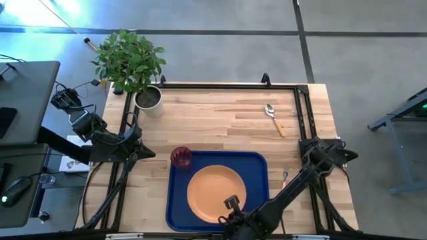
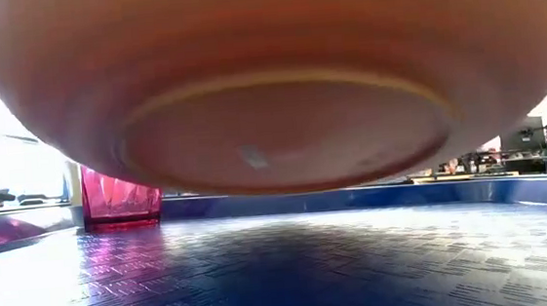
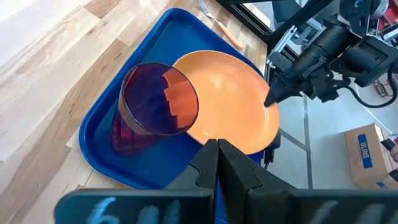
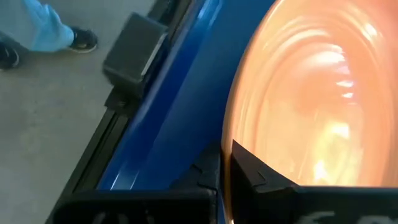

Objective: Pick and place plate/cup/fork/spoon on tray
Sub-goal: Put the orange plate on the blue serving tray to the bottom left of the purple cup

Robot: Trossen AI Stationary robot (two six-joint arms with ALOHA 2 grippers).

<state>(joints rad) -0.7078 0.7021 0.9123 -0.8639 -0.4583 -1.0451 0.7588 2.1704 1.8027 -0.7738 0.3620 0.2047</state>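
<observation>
The orange plate (image 1: 215, 192) is over the blue tray (image 1: 177, 207), and the low view shows its underside (image 2: 281, 123) raised above the tray floor. My right gripper (image 1: 231, 204) is shut on the plate at the tray's near side. The dark-red cup (image 1: 181, 157) stands upright in the tray's far left corner. My left gripper (image 1: 148, 153) is shut and empty, just left of the cup; its closed fingers (image 3: 219, 163) show in the left wrist view. The spoon (image 1: 273, 119) lies on the table at the far right. The fork (image 1: 285, 179) lies right of the tray. My right gripper pinches the plate's near rim (image 4: 227, 163) between its two fingers, one on the plate's upper face and one beneath. The fingers come from the table's near side, slanting down. The plate is lifted off the tray floor, and its underside (image 2: 281, 123) faces the low camera.
A potted plant (image 1: 137, 67) stands at the table's far left corner. A black frame rail (image 1: 301, 113) runs along the table's right and far sides. Bare wood lies between the tray and the spoon. A person's foot (image 4: 78, 38) shows on the floor beyond the near edge.
</observation>
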